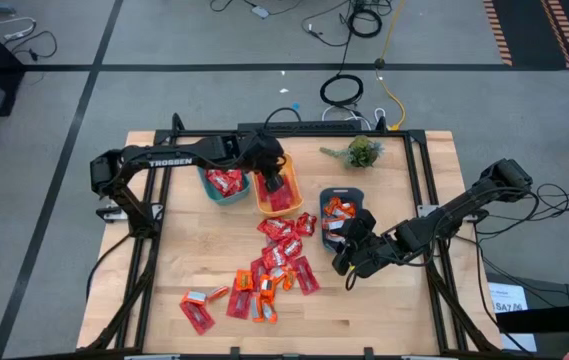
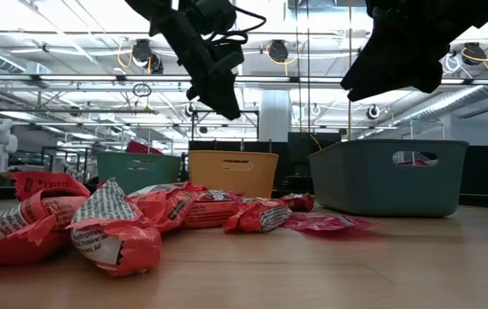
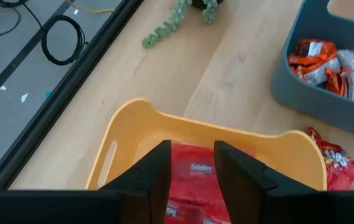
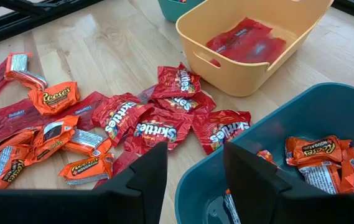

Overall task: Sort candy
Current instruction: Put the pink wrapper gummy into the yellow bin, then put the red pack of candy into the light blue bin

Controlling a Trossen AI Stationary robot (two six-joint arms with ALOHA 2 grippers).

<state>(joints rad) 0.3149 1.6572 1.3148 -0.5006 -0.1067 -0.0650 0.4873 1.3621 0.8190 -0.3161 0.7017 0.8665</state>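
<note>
A: Left claw (image 1: 267,168) hangs over the yellow bin (image 1: 277,192), fingers parted, nothing between them. Red packets already lie in that bin.

B: Right claw (image 1: 349,262)?

A: Over the near end of the grey bin (image 1: 343,214), fingers spread, empty. That bin holds orange packets. The teal bin (image 1: 226,186) holds red ones.

B: Where's the rest of the candy (image 1: 264,270)?

A: Loose pile on the tabletop (image 1: 404,310), between the bins and the near edge. Mostly red, some orange, overlapping.

B: Risks?

A: Packets are flat, shiny and stacked, so I'd guess a pinch could slip or lift two at once, which would put the wrong kind in a bin. The right claw sits close to the grey bin's wall; dropping toward the pile could clip the rim and shove the bin. Both arms reaching for the pile together might crowd each other.

B: View differences?

A: Right wrist view reads the wrappers: Skittles (image 4: 155,130) and Reese's (image 4: 55,96); the high view only gives colour. Left wrist view shows the plant (image 3: 183,18) beyond the yellow bin. Low view shows both claws well above the tabletop, which the high view can't tell.
</note>
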